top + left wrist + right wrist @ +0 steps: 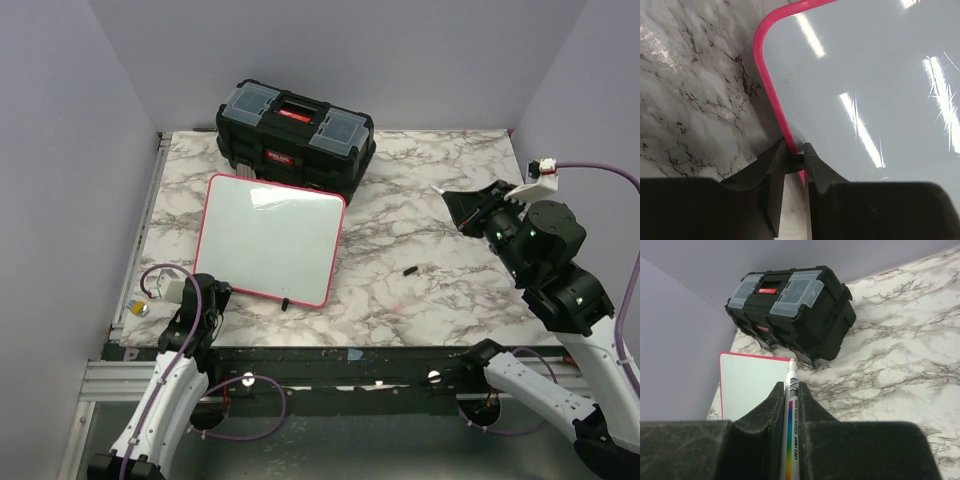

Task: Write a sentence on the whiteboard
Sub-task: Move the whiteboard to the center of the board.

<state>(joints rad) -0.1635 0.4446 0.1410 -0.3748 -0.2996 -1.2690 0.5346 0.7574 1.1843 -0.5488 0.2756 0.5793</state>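
Left gripper [795, 161] pinches the thin red rim of the whiteboard [865, 100], its jaws pressed on the edge away from the toolbox [295, 135]. The board lies on the marble table [420, 300], its far edge just before the toolbox. Right gripper [791, 390], well to the right of the toolbox, clamps a marker [790, 440].

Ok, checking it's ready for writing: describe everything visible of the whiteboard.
The glossy white rectangular whiteboard has a thin red rim, rounded corners and a black foot at its near edge. Its surface is blank but for glare. It rests on the marble table, far edge by the black toolbox; the left end effector pinches its near-left rim.
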